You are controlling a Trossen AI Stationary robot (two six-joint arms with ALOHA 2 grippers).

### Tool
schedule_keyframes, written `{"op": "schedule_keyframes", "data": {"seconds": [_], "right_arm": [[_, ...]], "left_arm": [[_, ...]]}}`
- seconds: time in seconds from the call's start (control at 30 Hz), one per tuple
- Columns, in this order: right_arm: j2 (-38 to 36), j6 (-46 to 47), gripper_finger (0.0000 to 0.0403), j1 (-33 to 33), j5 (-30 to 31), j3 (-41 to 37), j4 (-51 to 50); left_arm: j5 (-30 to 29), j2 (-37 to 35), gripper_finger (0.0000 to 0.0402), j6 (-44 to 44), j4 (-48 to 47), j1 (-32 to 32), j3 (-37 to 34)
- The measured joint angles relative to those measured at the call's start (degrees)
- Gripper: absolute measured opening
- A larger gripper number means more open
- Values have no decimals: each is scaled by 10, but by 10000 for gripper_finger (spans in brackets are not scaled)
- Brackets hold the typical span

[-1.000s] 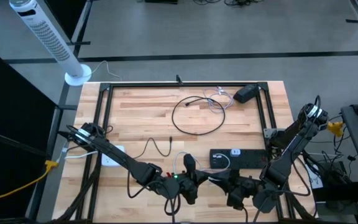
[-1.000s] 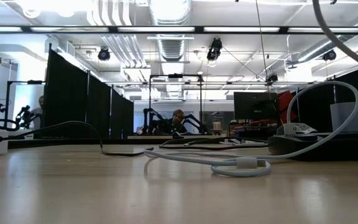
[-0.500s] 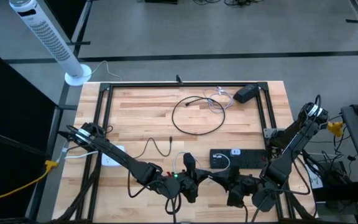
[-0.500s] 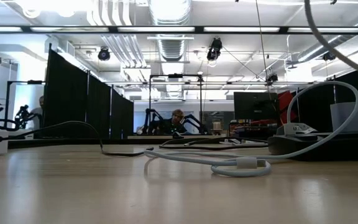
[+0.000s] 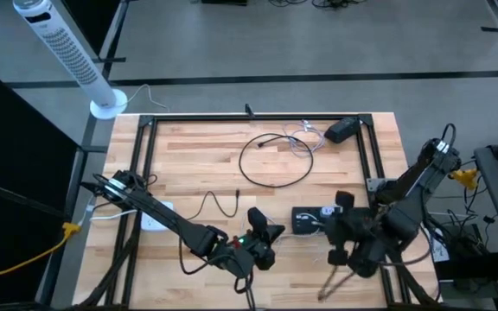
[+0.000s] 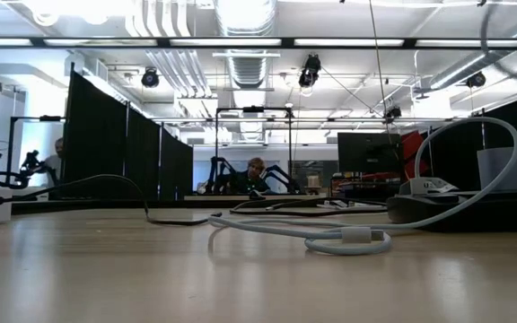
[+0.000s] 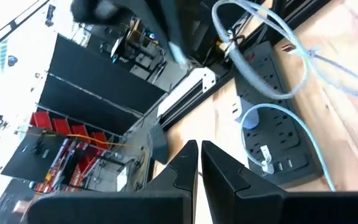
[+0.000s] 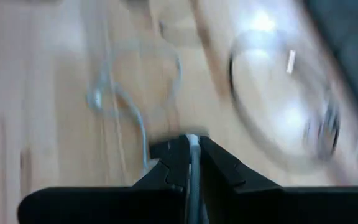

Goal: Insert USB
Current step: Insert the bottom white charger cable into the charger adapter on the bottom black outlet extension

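The black power strip [image 5: 331, 219] lies near the table's [image 5: 197, 164] front right edge. The right arm reaches in from the right side, elbow bent, with the right gripper [image 5: 342, 204] raised just above the strip; its fingers are pinched on a thin white cable [image 8: 193, 149]. The left arm stretches raised along the front edge from the left, and the left gripper [image 5: 262, 226] sits just left of the strip, fingers closed together with nothing between them. The cable's white loop [image 7: 261, 118] rests on the table beside the strip.
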Motion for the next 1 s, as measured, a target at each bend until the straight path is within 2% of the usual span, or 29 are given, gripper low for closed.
{"op": "schedule_keyframes", "data": {"seconds": [0.1,0.23,0.43,0.6,0.77,1.0], "right_arm": [[0,66,11,-28,-89,-8,-53],[-3,99,11,-66,-185,-24,-53],[-16,140,11,-120,-264,-46,-48],[-34,170,11,-152,-284,-70,-27],[-52,216,11,-171,-310,-121,-13],[-81,205,11,-175,-305,-165,24]], "left_arm": [[-5,0,8,-2,-18,4,0],[-22,-2,8,-22,-68,24,0],[-109,-11,8,-94,-198,74,0],[-139,-22,8,-208,-351,114,0],[-139,-36,8,-333,-484,131,-2],[-143,-42,8,-366,-505,132,-2]]}}
